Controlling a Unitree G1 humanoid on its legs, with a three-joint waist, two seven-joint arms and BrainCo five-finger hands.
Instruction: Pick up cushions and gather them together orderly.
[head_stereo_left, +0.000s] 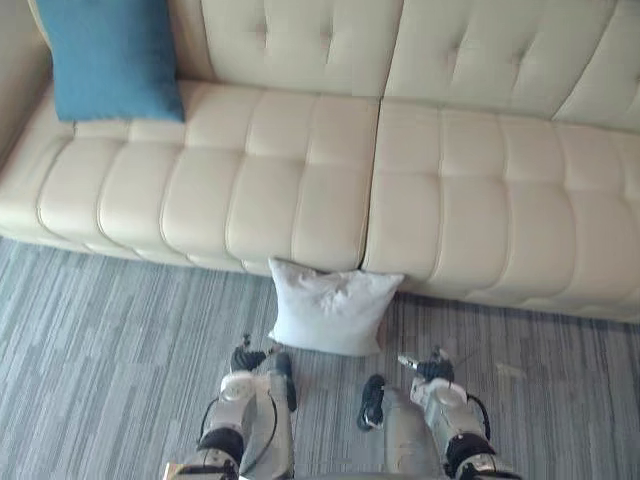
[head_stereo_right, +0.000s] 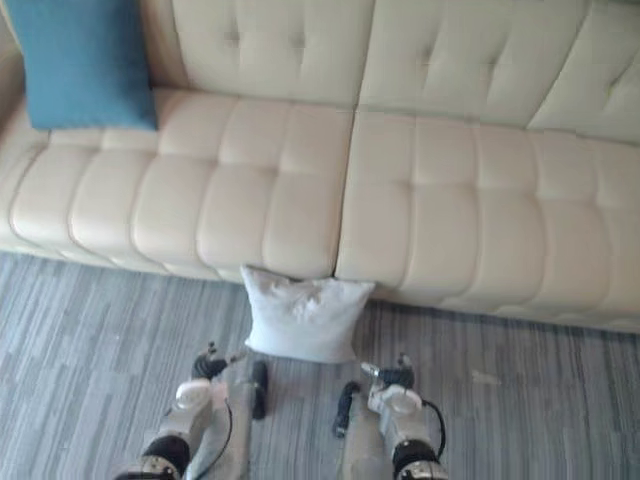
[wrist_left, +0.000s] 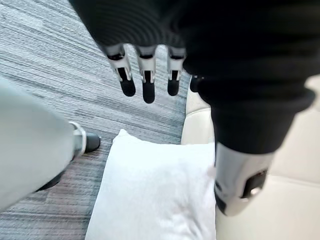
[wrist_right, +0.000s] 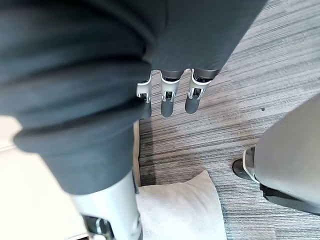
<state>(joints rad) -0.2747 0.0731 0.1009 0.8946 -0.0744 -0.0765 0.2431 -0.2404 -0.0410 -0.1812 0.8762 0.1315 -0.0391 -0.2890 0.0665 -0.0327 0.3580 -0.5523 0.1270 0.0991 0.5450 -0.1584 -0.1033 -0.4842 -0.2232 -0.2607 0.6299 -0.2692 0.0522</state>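
- Left hand (wrist_left: 148, 82) low above the floor (head_stereo_left: 100, 330), fingers straight and loose, nothing held. Poised just short of the white cushion (head_stereo_left: 330, 305), likely staged for a two-sided scoop.
- Blue cushion (head_stereo_left: 112, 55) far left on the sofa (head_stereo_left: 480, 180), upright against the backrest at the sofa's left end. Reads as the tidy spot, so probably the gathering point.
- White cushion on the floor, roughly centred ahead of both hands, propped against the sofa front right at the seam between the two seat pads. Touching the sofa, well apart from the blue one; out of place down there.
- Right hand (wrist_right: 168, 97) mirrored on the other side, fingers straight too, empty, above bare floor near the cushion's corner.
- Judgement: task barely started, no grasp yet. Next move probably a reach forward, closing in on both side edges of the white cushion, then lift, carry left, set down beside the blue one.
- Risk: soft and floppy, could sag or slip from a shallow pinch. Back edge hard to reach with the lean against the sofa.
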